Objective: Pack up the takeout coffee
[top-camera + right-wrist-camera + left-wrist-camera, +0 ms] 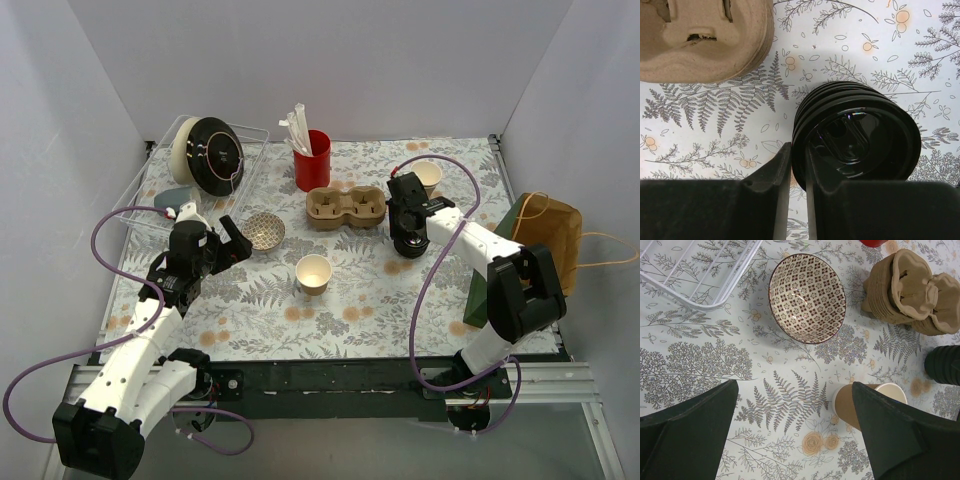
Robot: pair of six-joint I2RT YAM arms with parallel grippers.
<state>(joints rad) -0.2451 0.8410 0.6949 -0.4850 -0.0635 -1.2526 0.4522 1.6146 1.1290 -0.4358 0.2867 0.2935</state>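
**Figure.** Lid pick-up stage of packing the takeout coffee. The right hand [797, 165] was poised over the stack of black lids [807, 107], which stood on the bench [250, 320] near the pulp cup carrier [345, 208]. Its two fingers sat nearly together astride the near rim of the top lid [852, 142], one outside the stack and one over the lid, in what read as a pinch on that rim. The left hand [795, 390] hung wide open and empty above the bench, to the left of a patterned bowl [264, 230] and the brown paper cup [313, 273]. That cup, judged to be the one for the coffee, stood upright and lidless near the middle of the bench, well apart from the lids and touched by neither hand. A second lidless cup [428, 175] stood at the back right, and a paper bag [548, 235] at the right side.

Likely faults from here:
- The lids looked nested, so a lift could bring up several or drag and topple the stack.
- A grip on one edge alone could let the lid swing or slip free.
- With the light cup unheld, pressing a lid onto it could tip or crush it.
- The lid could also go to the wrong cup, the two being much alike
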